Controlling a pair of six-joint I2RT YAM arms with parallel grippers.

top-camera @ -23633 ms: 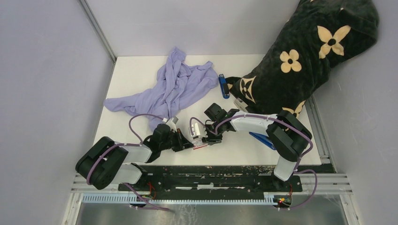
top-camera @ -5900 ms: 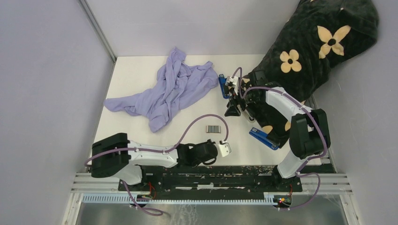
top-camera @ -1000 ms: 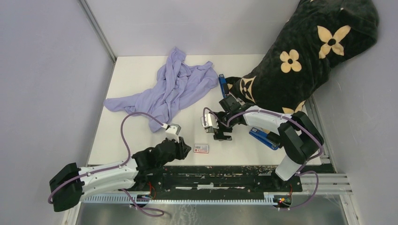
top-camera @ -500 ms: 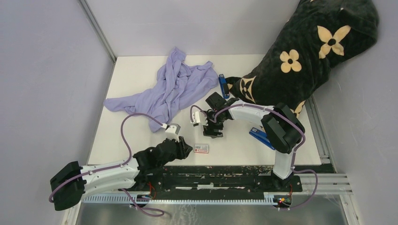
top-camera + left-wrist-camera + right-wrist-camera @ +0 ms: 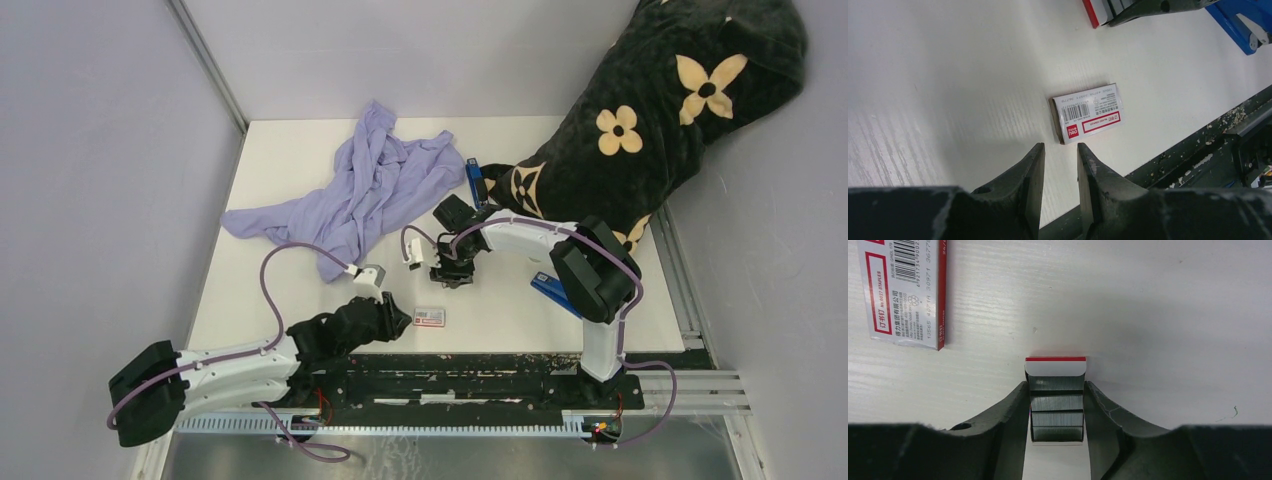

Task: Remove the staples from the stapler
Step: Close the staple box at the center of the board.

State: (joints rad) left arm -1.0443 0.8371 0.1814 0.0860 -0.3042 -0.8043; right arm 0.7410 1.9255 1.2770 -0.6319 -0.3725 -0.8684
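A short stack of silver ribbed staples [image 5: 1056, 402] lies in a small white tray with a red-edged flap. It rests on the table between my right gripper's fingers. My right gripper [image 5: 1055, 385] is shut on the staples, its pads against both sides of the stack, near the table's middle [image 5: 450, 272]. My left gripper [image 5: 1060, 146] hovers just short of the red-and-white staple box [image 5: 1088, 112], jaws slightly apart with nothing between them. One blue stapler [image 5: 477, 183] lies at the back and another blue stapler [image 5: 553, 292] at the right.
A crumpled lilac cloth [image 5: 360, 190] covers the back left of the table. A black cushion with cream flowers [image 5: 640, 120] fills the back right corner. The box [image 5: 905, 290] lies just on the near side of my right gripper. The table's near edge [image 5: 1168, 165] runs close in front of the box.
My right gripper has shifted left and back across the table and its jaws have closed in on the staples. The left arm has hardly moved.
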